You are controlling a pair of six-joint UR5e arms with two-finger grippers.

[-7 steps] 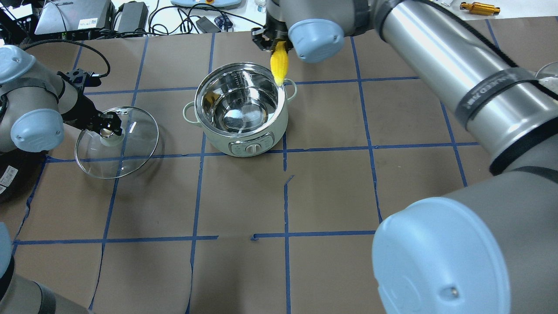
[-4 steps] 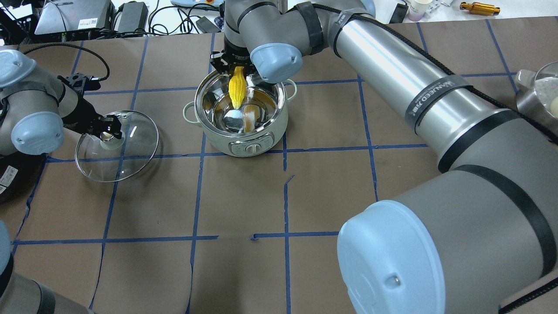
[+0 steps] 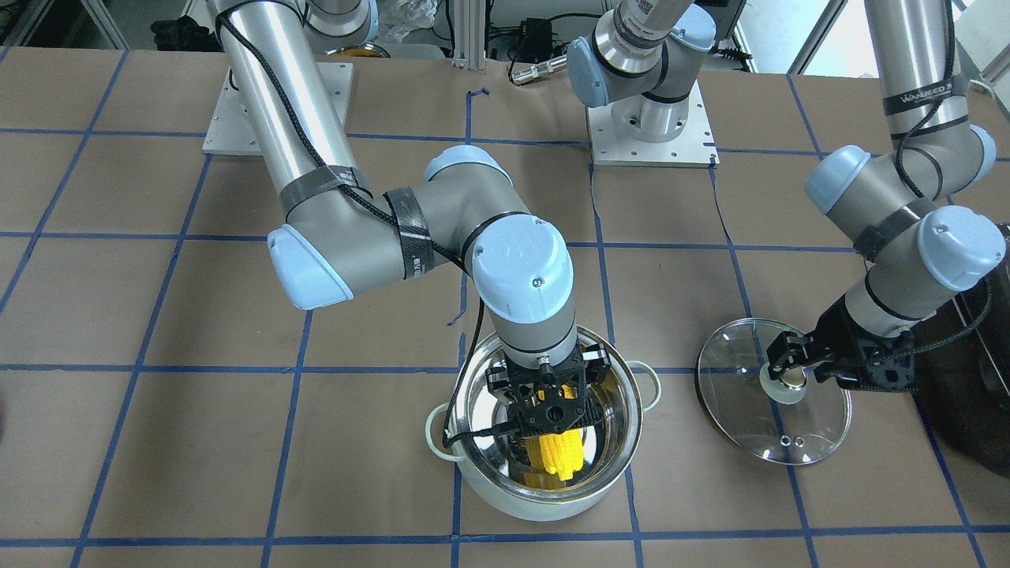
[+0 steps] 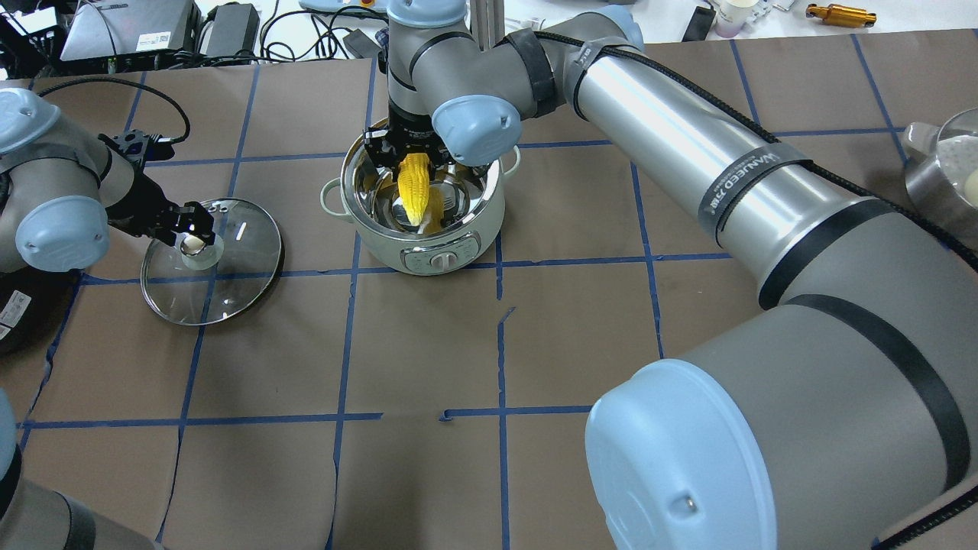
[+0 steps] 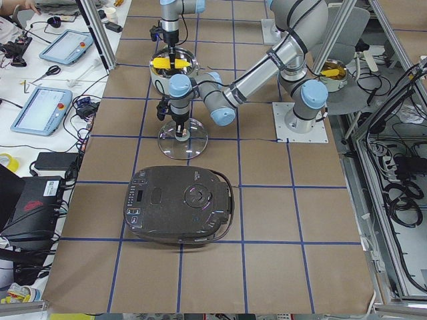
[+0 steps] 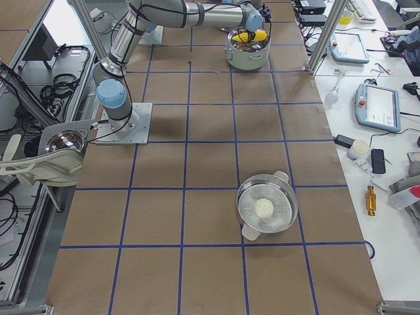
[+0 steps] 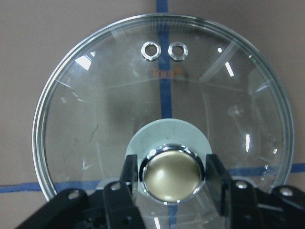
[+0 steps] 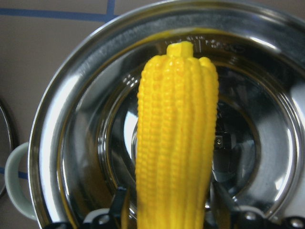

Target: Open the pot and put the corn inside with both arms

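Two robot arms, left arm (image 4: 53,206) and right arm (image 4: 688,176), stand at one table (image 4: 611,344) bearing one mint-green pot (image 4: 382,243), one glass lid (image 4: 229,283), one corn cob (image 4: 416,191), one black appliance (image 5: 180,203) and one steel bowl (image 6: 248,222).

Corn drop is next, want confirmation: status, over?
Right gripper opening on corn, tip down inside pot. Left gripper opening around lid knob beside pot. Pot mouth clear.
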